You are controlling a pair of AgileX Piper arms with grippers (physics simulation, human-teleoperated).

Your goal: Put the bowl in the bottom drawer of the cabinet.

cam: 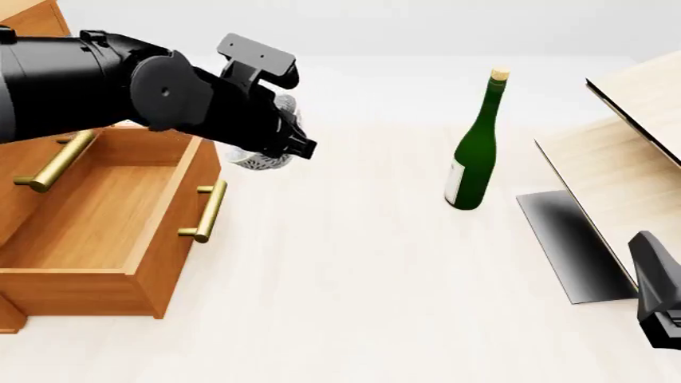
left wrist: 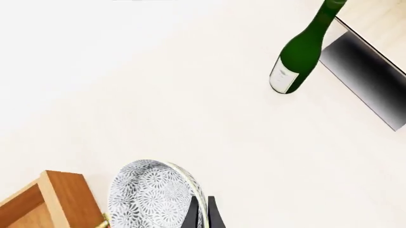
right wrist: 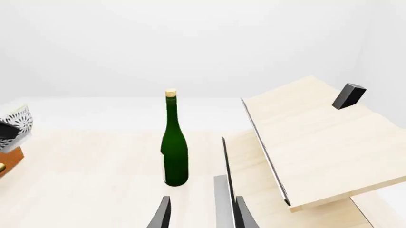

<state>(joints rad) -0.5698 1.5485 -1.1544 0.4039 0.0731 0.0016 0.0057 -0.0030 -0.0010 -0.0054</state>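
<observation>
1. The bowl (cam: 261,156) is hanging clear of the table, tipped on its side, just past the front corner of the bottom drawer (cam: 96,209), which is standing pulled open and looking empty.
2. The left gripper (left wrist: 201,209) is pinching the bowl's rim between its 2 fingers, so the bowl is sitting right at its tips, with the drawer's brass handle (cam: 204,211) below and to the gripper's left.
3. The step in hand, as I judge it, is carrying the bowl over the open box: swinging it leftward past the handle, keeping it above the front panel, then lowering toward the wooden floor before letting go.
4. Levelling the wrist first would probably stop the tilted bowl rolling on release.
5. The right gripper (right wrist: 199,213) is idling well off to the right with its fingers spread and nothing between them, facing the green bottle (cam: 473,153) and the pale furniture (cam: 627,152).
</observation>
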